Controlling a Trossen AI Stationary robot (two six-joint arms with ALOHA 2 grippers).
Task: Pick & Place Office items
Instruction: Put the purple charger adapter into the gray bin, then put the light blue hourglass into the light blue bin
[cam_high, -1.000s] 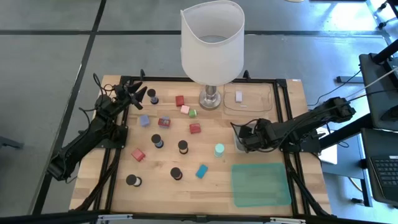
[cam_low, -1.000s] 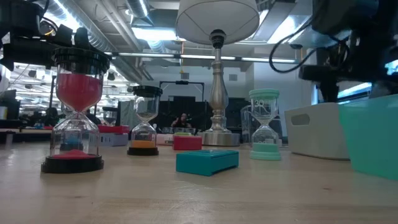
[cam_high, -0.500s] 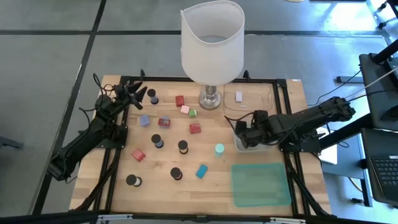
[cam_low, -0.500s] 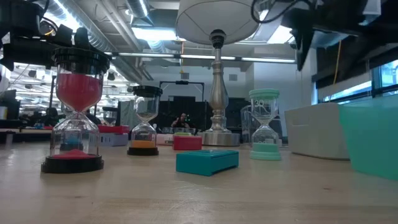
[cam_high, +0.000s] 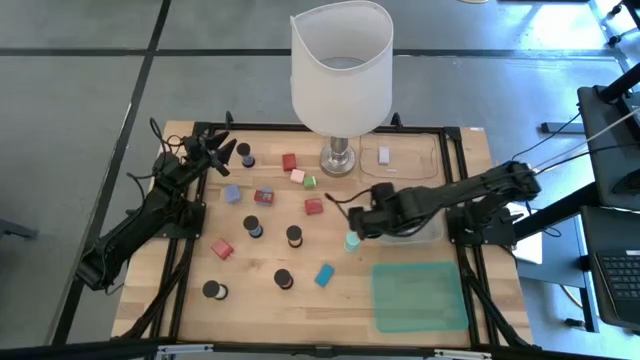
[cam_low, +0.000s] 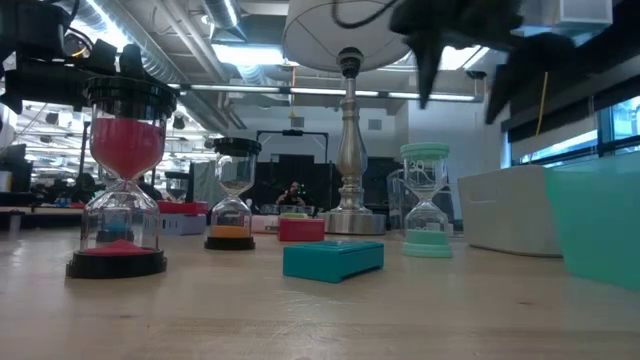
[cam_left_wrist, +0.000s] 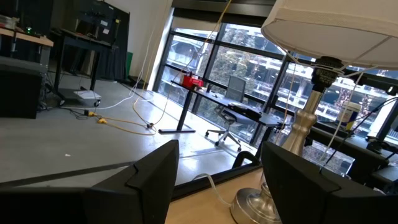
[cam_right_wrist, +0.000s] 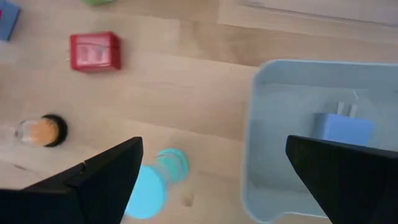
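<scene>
The office items stand scattered on the wooden table (cam_high: 150, 310): small hourglasses with black caps (cam_high: 294, 236), red blocks (cam_high: 313, 206), a teal block (cam_high: 324, 274) and a mint-green hourglass (cam_high: 352, 241). My right gripper (cam_high: 353, 224) hangs open above the mint-green hourglass (cam_right_wrist: 155, 183), pointing steeply down, with its fingers apart on either side of it and touching nothing. In the low view the right gripper (cam_low: 458, 75) is well above the hourglass's top (cam_low: 425, 152). My left gripper (cam_high: 222, 150) waits at the far left corner, open and empty.
A grey tray (cam_right_wrist: 267, 124) just right of my right gripper holds a blue plug block (cam_right_wrist: 342, 129). A clear tray (cam_high: 425, 165) with a white piece (cam_high: 384, 155) and the large lamp (cam_high: 340, 70) stand at the far edge. A green bin stands near right.
My right gripper has risen out of the grey tray and gone toward the table's left, rolling as it went. It now hangs over the mint-green hourglass. The tray, covered by the gripper before, shows again.
</scene>
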